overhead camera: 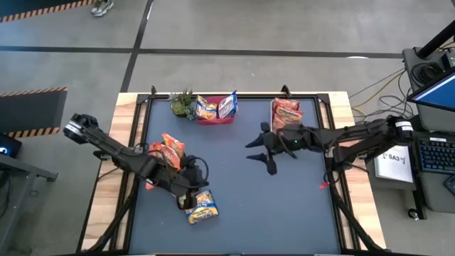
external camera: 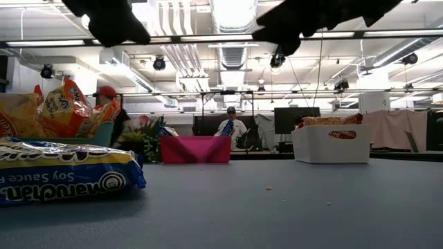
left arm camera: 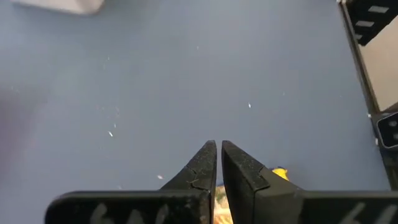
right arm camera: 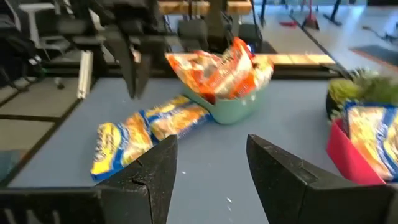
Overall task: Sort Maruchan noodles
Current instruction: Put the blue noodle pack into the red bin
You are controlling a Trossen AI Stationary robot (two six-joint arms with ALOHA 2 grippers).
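Note:
A yellow-and-blue noodle packet point(overhead camera: 202, 208) lies flat on the dark table near the front left; it also shows in the low view point(external camera: 62, 181) and the right wrist view point(right arm camera: 146, 127). My left gripper point(overhead camera: 188, 200) is shut and empty, raised just above that packet's far end, and shows in its own wrist view point(left arm camera: 218, 146). Orange packets point(overhead camera: 168, 148) stand in a teal bowl point(right arm camera: 233, 107). Yellow-and-blue packets sit in a red bin point(overhead camera: 215, 111). Red packets sit in a white bin point(overhead camera: 286, 114). My right gripper point(overhead camera: 260, 153) is open and empty above the table's middle point(right arm camera: 211, 146).
A small green plant point(overhead camera: 183, 104) stands left of the red bin at the far edge. The table's raised frame point(overhead camera: 334, 178) runs along the right side. People are in the room beyond the table point(external camera: 228, 124). Bare table surface lies between the two grippers and toward the near right.

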